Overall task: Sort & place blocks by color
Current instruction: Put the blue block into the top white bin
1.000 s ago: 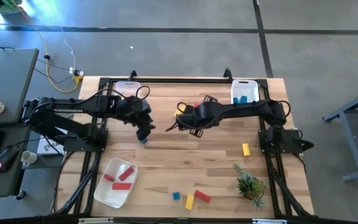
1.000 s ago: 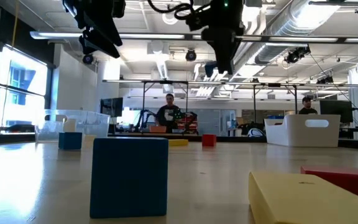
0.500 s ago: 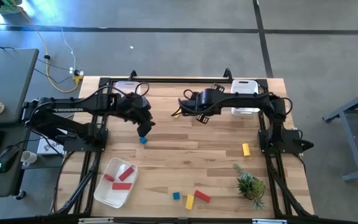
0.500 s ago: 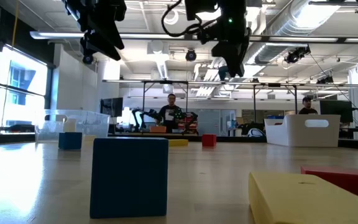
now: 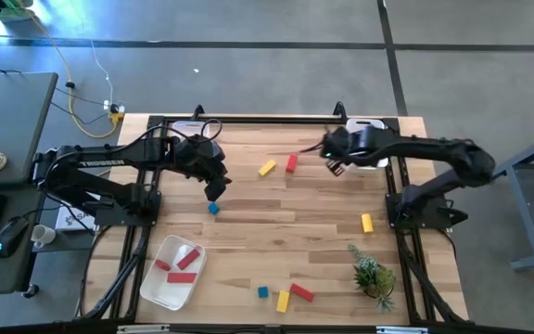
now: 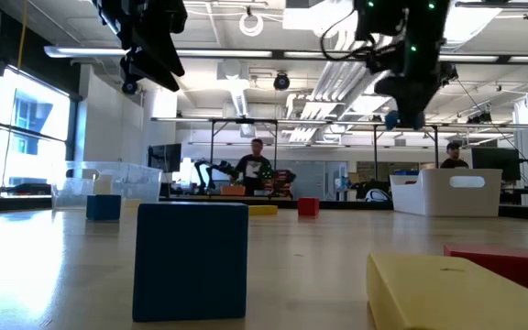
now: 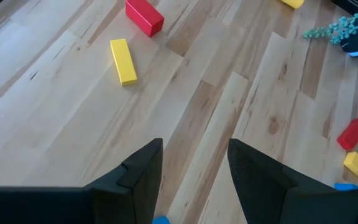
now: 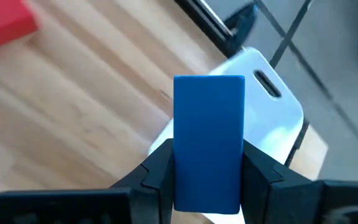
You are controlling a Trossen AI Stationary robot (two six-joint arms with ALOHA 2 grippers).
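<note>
My right pincer (image 8: 207,171) squeezes a blue block (image 8: 208,140) between its fingers, up over the white bin (image 8: 253,118).

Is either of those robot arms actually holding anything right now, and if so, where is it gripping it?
Yes. The right gripper pinches a blue block by its two long sides, near one end. The left gripper is open and holds nothing.

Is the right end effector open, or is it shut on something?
Shut: in the right wrist view the right end effector clamps a blue bar between its fingers, near the white bin.
</note>
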